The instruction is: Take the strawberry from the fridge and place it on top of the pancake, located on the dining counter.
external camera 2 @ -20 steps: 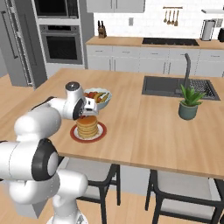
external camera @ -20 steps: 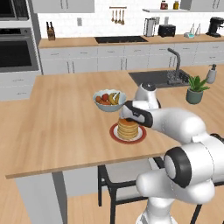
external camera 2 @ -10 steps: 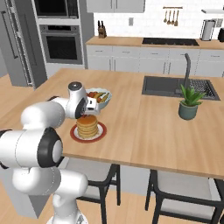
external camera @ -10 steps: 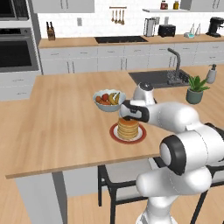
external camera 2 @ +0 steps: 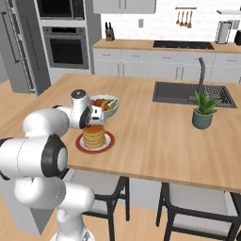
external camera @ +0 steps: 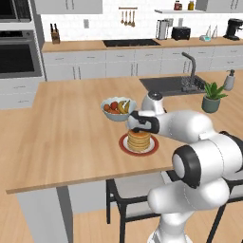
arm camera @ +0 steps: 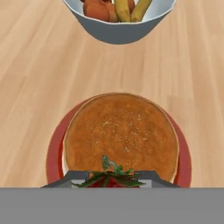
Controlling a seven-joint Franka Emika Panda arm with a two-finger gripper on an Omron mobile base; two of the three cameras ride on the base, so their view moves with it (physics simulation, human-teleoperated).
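Observation:
The pancake [arm camera: 121,139] is a golden-brown stack on a red-rimmed plate [arm camera: 52,154], standing on the light-wood dining counter [external camera: 61,128]. My gripper [arm camera: 111,180] hangs just above the near edge of the stack, shut on the strawberry [arm camera: 110,181], whose dark-red top and green leaves peek out between the two finger tips. In the left base view the gripper [external camera: 137,127] sits directly over the pancake [external camera: 139,139]. In the right base view the gripper [external camera 2: 94,120] hovers above the pancake [external camera 2: 94,136]. The grey fridge [external camera 2: 18,47] stands far left.
A white bowl of mixed fruit [external camera: 117,108] stands just behind the plate, close to the hand. A dark sink with faucet [external camera 2: 181,92] and a potted plant [external camera 2: 203,112] are to the right. Dark stools [external camera: 128,194] stand under the counter's front edge.
The gripper with the strawberry has sunk slightly toward the top of the pancake stack and the arm's elbow has swung; plate and bowl have stayed put.

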